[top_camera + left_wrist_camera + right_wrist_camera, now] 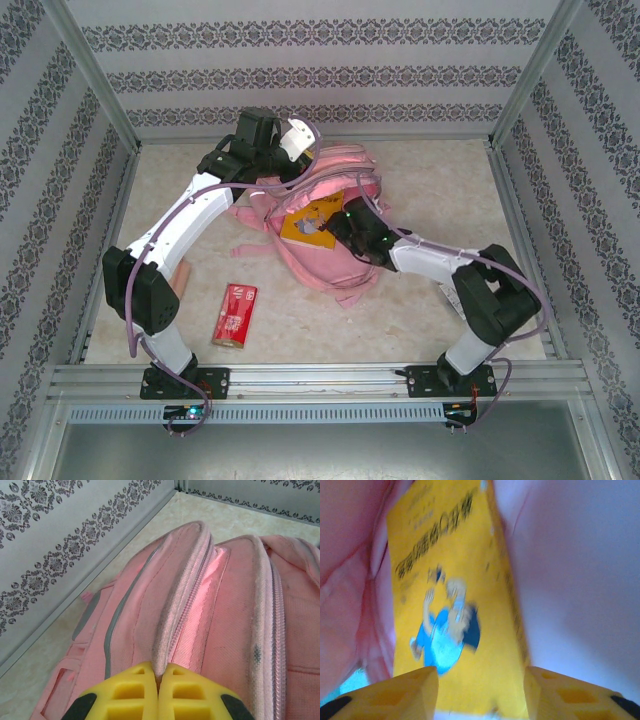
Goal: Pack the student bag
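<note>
Yellow fingers (137, 692) of the left pincer (159, 680) press together on a zipper-edged fold of the pink student bag (235, 610); the right pincer (480, 695) opens over a yellow book (455, 580) sitting partly inside the bag's opening; the backpack (320, 215) lies mid-tabletop (450, 180), toward the far wall; a red packet (235, 314) rests apart, nearer the arms.

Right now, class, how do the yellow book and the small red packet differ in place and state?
The yellow book sits at the student bag opening, with the right gripper open over it; the red packet lies loose on the table. The book's cover shows a cartoon figure; the packet's is red with white lettering. Both are flat and rectangular.
</note>
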Available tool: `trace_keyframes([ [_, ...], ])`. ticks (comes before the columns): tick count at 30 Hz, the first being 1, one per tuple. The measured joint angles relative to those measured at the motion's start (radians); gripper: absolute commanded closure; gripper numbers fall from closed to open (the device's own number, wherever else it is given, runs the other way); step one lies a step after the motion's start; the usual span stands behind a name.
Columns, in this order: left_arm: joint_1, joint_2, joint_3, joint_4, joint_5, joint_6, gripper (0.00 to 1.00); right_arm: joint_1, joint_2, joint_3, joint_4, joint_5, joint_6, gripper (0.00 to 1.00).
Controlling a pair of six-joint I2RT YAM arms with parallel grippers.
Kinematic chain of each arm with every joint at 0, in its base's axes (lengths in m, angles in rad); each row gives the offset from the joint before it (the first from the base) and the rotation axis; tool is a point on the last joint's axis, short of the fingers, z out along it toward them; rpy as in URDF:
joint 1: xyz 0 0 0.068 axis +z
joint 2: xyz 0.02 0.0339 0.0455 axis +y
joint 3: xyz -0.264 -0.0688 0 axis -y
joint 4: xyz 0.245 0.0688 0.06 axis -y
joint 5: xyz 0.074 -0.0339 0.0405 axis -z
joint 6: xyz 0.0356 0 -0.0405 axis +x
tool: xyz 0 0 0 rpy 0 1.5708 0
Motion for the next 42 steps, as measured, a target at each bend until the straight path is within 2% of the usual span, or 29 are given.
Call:
trace_keyframes([
  [5, 0.003, -0.012, -0.019, 0.003, 0.004, 0.003, 1.00, 0.151, -0.077, -0.063, -0.003, 0.023, 0.195, 0.41],
  [11, 0.003, -0.014, -0.024, 0.008, 0.006, 0.003, 1.00, 0.104, -0.007, -0.034, 0.047, 0.022, 0.274, 0.46],
  [18, 0.004, -0.017, -0.035, 0.023, 0.006, 0.003, 1.00, 0.083, 0.111, -0.013, 0.113, 0.023, 0.322, 0.42],
  [42, 0.010, -0.030, -0.046, 0.028, 0.006, 0.014, 1.00, 0.125, 0.093, 0.006, 0.137, 0.022, 0.355, 0.40],
])
